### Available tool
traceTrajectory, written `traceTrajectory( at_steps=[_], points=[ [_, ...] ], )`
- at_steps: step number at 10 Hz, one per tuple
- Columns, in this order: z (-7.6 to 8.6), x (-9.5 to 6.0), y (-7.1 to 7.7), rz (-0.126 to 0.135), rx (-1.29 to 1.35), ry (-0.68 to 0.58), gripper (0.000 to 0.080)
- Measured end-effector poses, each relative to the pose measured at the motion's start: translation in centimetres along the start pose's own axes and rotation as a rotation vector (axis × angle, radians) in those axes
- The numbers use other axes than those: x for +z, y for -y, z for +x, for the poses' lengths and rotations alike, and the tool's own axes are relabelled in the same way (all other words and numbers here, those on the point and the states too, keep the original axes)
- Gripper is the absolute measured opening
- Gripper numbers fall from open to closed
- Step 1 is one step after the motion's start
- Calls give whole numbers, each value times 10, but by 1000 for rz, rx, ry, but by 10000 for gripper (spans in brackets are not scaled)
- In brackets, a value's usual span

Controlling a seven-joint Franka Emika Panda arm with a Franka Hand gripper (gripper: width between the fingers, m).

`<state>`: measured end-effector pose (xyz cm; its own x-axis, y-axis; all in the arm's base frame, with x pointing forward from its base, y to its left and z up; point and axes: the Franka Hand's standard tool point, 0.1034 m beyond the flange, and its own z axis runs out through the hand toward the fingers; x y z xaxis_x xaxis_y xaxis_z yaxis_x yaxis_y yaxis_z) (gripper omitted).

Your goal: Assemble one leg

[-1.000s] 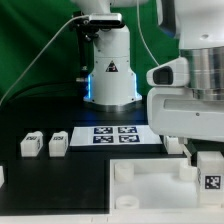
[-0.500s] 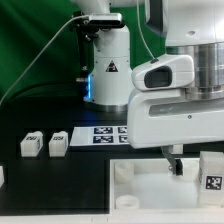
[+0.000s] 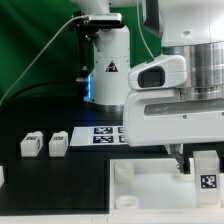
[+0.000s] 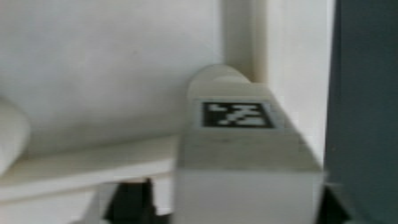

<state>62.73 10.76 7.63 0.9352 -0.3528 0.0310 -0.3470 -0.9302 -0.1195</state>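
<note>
While the leg stands upright over the large white tray-like piece, at the exterior view's right, its tag faces the camera; the wrist view shows the same leg close up. Directly above it hangs the gripper, fingers beside the block, though whether they clamp it I cannot tell. Two more legs rest on the black table, beside the marker board.

A tagged leg stands upright at the exterior view's right, over the white tray-like piece (two more legs sit close together on the counter).
</note>
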Motion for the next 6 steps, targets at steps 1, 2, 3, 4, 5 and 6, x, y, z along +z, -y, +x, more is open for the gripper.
traceTrajectory(
  at_steps=[1, 2, 3, 4, 5, 6],
  points=[
    [0, 0, 0, 4, 88, 2, 291],
    [1, 0, -1, 9, 246, 1, 291],
    [1, 1, -2, 11, 387, 2, 291],
    [0, 2, -3, 16, 556, 9, 291],
    [-1, 2, -4, 20, 762, 14, 291],
    [-1, 2, -4, 22, 940, 19, 291]
  ],
)
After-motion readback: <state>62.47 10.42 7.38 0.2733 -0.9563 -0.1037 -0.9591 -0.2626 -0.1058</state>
